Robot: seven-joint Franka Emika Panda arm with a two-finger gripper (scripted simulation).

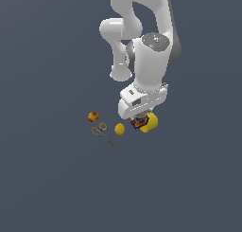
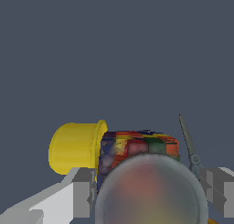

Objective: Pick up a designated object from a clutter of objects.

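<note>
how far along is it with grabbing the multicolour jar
Done: the arm has reached the clutter, and the gripper straddles the many-coloured jar, one finger on each side. In hand: the grasp; whether the fingers press the jar is unclear. Left: lifting it away from the yellow cup beside it.

Exterior view: I had it set high and well back, looking down on the arm [image 1: 142, 60] and clutter. Wrist view: I saw from close above the jar [image 2: 137, 147], between the fingers [image 2: 82, 198]. Shared by both: jar, cup [image 1: 150, 123], scissors [image 1: 105, 135].
</note>
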